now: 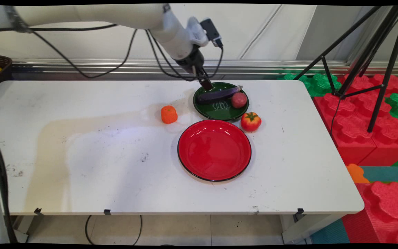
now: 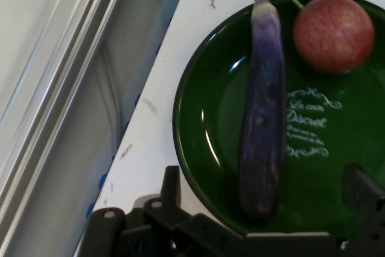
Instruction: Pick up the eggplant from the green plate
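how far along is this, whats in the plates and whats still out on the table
Done: the eggplant and a red fruit lie in the green plate. In hand: nothing; the hand hangs open over the eggplant's end. Left: the red plate is empty; the tomato and orange fruit sit on the table.

White arm (image 1: 122,15), black cables (image 1: 81,69)
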{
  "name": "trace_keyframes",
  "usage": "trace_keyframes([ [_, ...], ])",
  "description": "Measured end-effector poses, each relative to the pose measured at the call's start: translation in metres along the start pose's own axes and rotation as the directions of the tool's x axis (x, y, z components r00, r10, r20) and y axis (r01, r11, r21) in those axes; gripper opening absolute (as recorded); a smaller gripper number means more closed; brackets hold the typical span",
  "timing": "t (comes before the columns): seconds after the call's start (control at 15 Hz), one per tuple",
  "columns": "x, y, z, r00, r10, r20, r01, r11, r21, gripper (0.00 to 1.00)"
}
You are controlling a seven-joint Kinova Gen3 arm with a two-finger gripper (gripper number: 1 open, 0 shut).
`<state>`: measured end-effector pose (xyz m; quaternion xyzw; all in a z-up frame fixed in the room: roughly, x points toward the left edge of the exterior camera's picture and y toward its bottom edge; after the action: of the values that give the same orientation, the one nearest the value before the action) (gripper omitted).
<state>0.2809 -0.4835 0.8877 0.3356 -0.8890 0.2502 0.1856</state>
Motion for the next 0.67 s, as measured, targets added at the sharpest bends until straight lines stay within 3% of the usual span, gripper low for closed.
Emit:
trace_keyframes([
  [0.67, 0.023, 0.006, 0.089, 0.995, -0.019, 0.097, 0.020, 1.000, -0.019, 1.00],
])
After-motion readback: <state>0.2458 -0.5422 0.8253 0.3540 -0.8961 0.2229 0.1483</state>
